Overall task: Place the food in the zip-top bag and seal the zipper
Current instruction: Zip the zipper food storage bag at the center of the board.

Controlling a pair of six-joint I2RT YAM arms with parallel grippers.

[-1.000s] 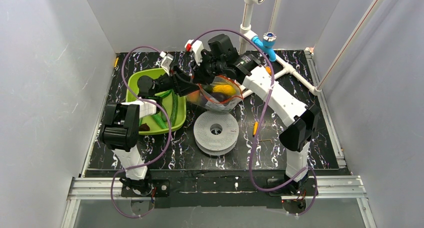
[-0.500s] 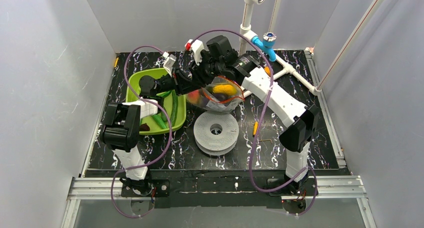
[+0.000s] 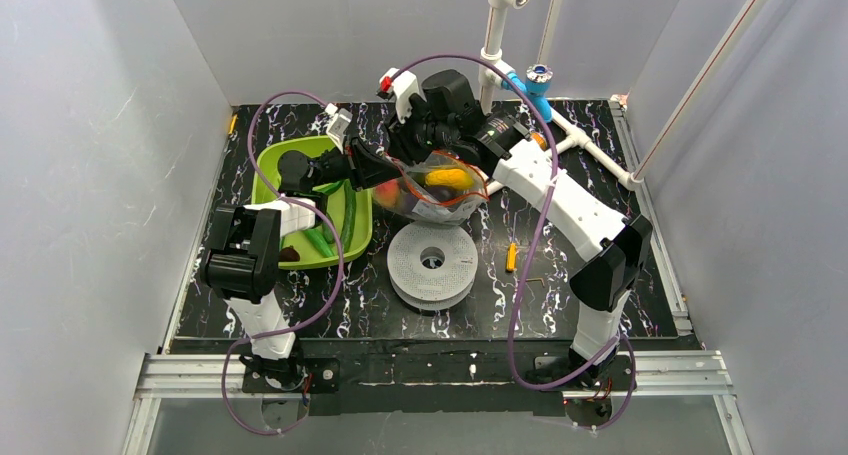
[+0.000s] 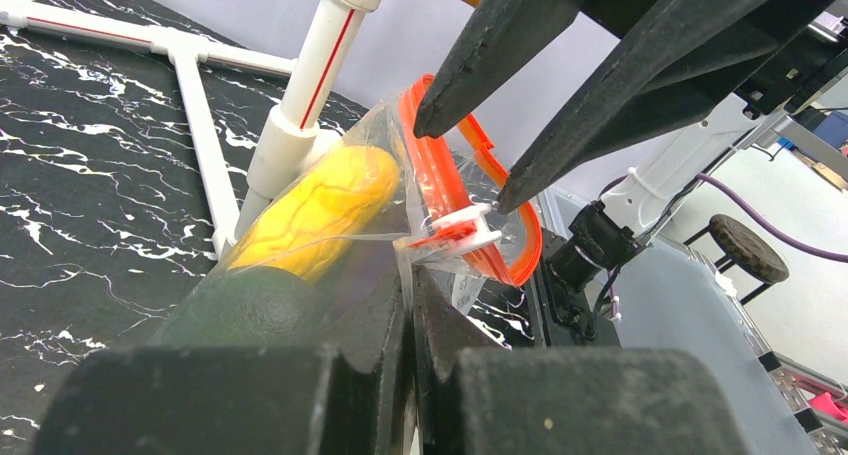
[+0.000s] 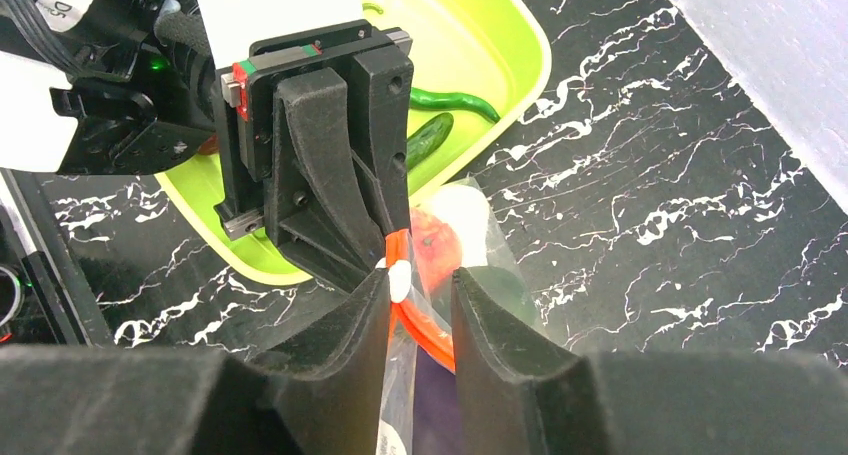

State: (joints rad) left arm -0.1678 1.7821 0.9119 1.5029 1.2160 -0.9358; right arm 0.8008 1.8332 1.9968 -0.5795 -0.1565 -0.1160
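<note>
Top external view: the zip-top bag hangs lifted off the black marbled counter, just beyond the white perforated disc on the side away from the arm bases, with both arms meeting over it. The left claw is fully closed, pinching the clear plastic at the bag's mouth right under the small white slider. The right claw stands partly open: its two fingers straddle the zipper, the orange-red strip running through the gap between them, and whether either pad actually presses on it cannot be told. The mouth of the bag gapes, the strip curving in an open loop. Inside the bag lie a yellow piece, an orange-red round fruit and a dark green item. To the left of the disc sits a lime-green tray holding long green peppers, outside the bag. To the right of the disc a small yellow-orange stick lies on the counter, well apart from the bag. Beyond the disc and to its right runs a white pipe frame.
</note>
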